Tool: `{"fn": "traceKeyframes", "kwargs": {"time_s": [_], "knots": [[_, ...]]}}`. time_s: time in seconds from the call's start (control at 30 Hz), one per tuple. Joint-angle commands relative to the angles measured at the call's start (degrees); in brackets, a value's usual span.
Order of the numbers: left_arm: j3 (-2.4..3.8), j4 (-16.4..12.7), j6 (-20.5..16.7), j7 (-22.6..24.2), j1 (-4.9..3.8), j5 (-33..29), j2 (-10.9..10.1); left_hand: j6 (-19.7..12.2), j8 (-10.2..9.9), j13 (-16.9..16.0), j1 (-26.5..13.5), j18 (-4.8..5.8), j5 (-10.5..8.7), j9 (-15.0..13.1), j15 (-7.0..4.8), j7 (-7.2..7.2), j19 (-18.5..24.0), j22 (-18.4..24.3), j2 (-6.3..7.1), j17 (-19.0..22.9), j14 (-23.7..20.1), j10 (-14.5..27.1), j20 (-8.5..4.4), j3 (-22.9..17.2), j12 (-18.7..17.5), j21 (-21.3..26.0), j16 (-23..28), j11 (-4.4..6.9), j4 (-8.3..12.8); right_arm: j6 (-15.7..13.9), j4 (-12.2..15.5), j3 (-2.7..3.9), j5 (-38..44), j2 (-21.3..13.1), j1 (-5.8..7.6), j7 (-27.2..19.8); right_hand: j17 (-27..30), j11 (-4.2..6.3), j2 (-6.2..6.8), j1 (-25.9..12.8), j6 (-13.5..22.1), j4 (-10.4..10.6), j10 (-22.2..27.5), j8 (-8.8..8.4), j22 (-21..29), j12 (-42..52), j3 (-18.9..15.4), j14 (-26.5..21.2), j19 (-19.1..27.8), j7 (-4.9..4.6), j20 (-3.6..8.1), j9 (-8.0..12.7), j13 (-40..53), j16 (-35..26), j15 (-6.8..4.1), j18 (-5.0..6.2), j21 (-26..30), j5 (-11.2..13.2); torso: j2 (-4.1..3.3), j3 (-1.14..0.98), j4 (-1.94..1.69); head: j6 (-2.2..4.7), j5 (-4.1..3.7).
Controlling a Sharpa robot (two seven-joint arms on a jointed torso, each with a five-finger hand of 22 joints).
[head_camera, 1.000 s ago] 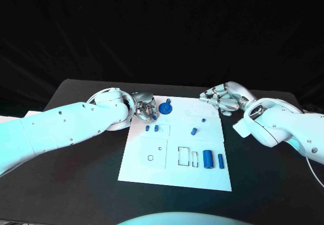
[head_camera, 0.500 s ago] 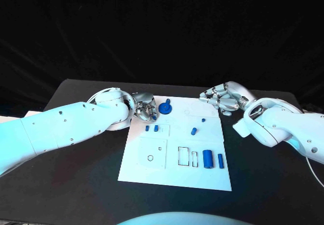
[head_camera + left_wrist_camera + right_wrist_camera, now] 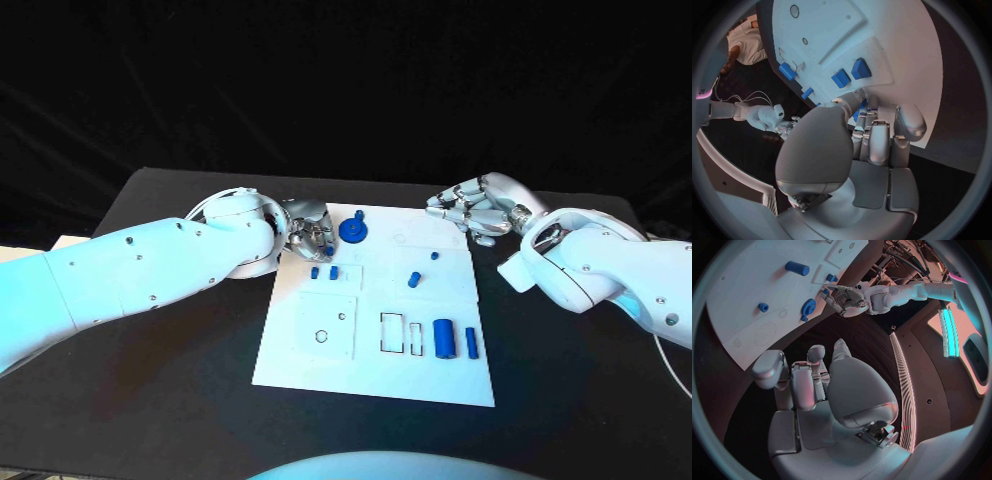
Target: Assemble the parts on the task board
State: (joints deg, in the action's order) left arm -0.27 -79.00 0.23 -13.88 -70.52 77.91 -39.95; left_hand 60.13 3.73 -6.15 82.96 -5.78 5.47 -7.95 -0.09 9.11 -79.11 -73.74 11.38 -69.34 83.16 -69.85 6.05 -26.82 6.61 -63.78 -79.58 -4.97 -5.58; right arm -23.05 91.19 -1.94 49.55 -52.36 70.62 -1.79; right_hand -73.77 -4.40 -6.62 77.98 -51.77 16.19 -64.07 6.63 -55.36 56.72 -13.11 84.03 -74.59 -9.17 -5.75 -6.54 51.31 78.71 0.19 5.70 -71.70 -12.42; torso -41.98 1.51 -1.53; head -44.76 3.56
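almost nothing has moved since the earlier frames: both hands are kept at the far corners of the task board, probably so the parts stay reachable. the left hand, fingers curled in on a small blue part, sits just beside the blue gear. the right hand is likewise curled but empty, off the board's far right corner. two small blue blocks lie near the gear, unassembled.
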Motion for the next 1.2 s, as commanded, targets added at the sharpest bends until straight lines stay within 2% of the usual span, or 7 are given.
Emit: {"fn": "traceKeyframes", "kwargs": {"time_s": [0.03, 0.2, 0.3, 0.5, 0.9, 1.03, 1.2], "knots": [[0.04, -0.01, 0.52, -0.18, -0.02, 0.29, -0.10, -0.82, -0.26, 0.09, -0.31, 0.11, 0.03, 0.27, 0.56, 0.06, 0.13, -0.01, 0.51, 0.13, 0.01, 0.58, 0.19, -0.07, -0.31, 0.28, 0.31, -0.05, -0.01, 0.33, -0.01, 0.00, 0.12, 0.01, -0.04, -0.52, 0.13, 0.12, -0.30, 0.04, -0.35, 0.06, 0.35, 0.24, 0.18, 0.00, -0.39, 1.82, 0.07, -0.03, 0.04, -0.09, -0.19, -0.26, -0.41, 0.89, 0.13, -0.16, 0.02, 0.01, 0.00, -0.04, 0.03], [0.05, 0.04, -0.07, -0.15, -0.02, 0.30, -0.46, -2.04, -0.23, 0.13, -0.44, 0.00, 0.03, 0.78, 0.69, 0.18, 0.34, 0.18, 0.74, 0.45, -0.11, 0.95, 0.33, -0.20, -0.64, 0.76, 0.39, -0.21, -0.07, 0.03, -0.21, 0.00, 0.49, -0.03, -0.04, -0.10, 0.28, 0.10, -0.24, 0.11, -0.24, 0.00, 1.06, 0.19, 0.86, -0.79, -0.48, 1.75, 0.39, -0.06, 0.04, -0.06, -1.10, -0.38, -0.40, 1.01, 0.51, -0.18, 0.01, 0.00, 0.03, -0.03, 0.07], [0.07, 0.08, -0.78, 0.29, -0.02, -0.58, -0.94, -2.62, -0.17, 0.25, -1.01, -0.17, -0.02, 1.08, 0.90, 0.38, 0.77, 0.70, 1.02, 1.24, -0.45, 1.68, 0.49, -0.02, -1.09, 1.74, 0.76, -0.49, -0.43, 0.12, -0.60, 0.00, 2.12, -0.14, -0.04, 1.42, 0.56, -0.12, 0.04, 1.53, 0.06, -0.67, 6.90, 0.14, 1.83, -7.57, -0.82, 1.42, 0.97, -0.26, -0.11, 0.00, -7.79, -0.67, -0.21, 1.17, 1.17, -0.43, 0.02, -0.01, 0.04, 0.00, -0.01], [0.35, 0.12, -1.96, 1.81, -0.36, -6.16, -2.45, -4.20, -0.10, 0.60, -2.02, -0.76, -0.07, 1.79, 1.26, 0.41, 2.07, 2.36, 1.56, 3.61, -1.50, 3.79, 0.87, 1.36, -1.86, 4.76, 2.04, -0.88, -1.21, 2.88, -1.92, 0.00, 6.44, -0.47, -0.04, 3.70, 2.97, -0.04, 0.29, 8.61, -1.03, -4.50, 10.10, 0.75, 3.54, -16.24, 0.47, 0.64, 1.81, -0.23, -0.08, -0.14, -15.20, -2.48, -0.35, 1.50, 2.33, -1.10, 0.13, -0.04, 0.03, 0.28, -0.16], [0.53, -0.65, -3.12, 3.74, -2.11, -12.09, -6.43, -4.25, 0.39, 1.09, -0.96, -1.43, 0.00, 2.34, 1.72, 0.81, 3.79, 4.59, 0.86, 6.80, -3.07, 6.70, 1.35, 3.29, -2.03, 8.91, 3.82, -1.45, -0.99, 9.15, -3.69, 0.01, 26.10, -1.09, -0.04, 7.20, 8.12, 0.03, 1.49, 16.48, -7.13, -7.63, 0.44, -0.72, 4.75, -41.77, 1.26, 1.45, 0.31, 0.57, -0.02, 0.51, -37.66, -7.14, -0.56, 1.46, 3.56, -0.56, 0.03, 0.00, 0.01, 0.96, -0.38], [0.52, -1.54, -9.75, 9.60, -2.23, -24.01, -7.58, -0.63, 2.35, 0.93, 1.21, -2.29, 0.12, 1.78, 1.53, 1.29, 5.55, 7.12, -1.38, 10.77, -4.72, 5.17, 1.30, 1.23, -0.80, 13.35, 6.10, -1.55, -0.38, 9.92, -2.92, 0.01, 35.49, -1.00, -0.11, 8.38, 8.40, 0.40, 1.53, 17.80, -8.53, -8.44, -1.13, -1.16, 5.17, -44.34, 1.53, 1.56, 0.37, 1.10, 0.09, 0.65, -40.22, -7.46, -0.64, 1.52, 3.93, -0.24, 0.00, -0.02, 0.02, 1.21, -0.72], [-0.08, -3.60, -14.30, 19.14, -2.27, -52.51, -8.91, 1.38, 3.70, 0.10, 1.73, -3.62, -0.06, 1.56, 0.85, 0.49, 9.18, 11.32, -2.74, 17.21, -7.98, 1.81, 0.70, 0.14, 2.09, 20.81, 10.62, -0.34, 0.15, 10.97, -1.39, 0.02, 45.51, -0.57, -0.49, 10.31, 9.77, 0.58, 1.31, 18.38, -10.04, -8.69, -2.16, -1.82, 6.16, -47.44, 1.97, 1.38, 0.61, 1.78, 0.16, 0.82, -43.09, -8.74, -0.72, 1.67, 4.69, 3.44, -0.04, 0.01, 0.05, 1.74, -1.43]]}}
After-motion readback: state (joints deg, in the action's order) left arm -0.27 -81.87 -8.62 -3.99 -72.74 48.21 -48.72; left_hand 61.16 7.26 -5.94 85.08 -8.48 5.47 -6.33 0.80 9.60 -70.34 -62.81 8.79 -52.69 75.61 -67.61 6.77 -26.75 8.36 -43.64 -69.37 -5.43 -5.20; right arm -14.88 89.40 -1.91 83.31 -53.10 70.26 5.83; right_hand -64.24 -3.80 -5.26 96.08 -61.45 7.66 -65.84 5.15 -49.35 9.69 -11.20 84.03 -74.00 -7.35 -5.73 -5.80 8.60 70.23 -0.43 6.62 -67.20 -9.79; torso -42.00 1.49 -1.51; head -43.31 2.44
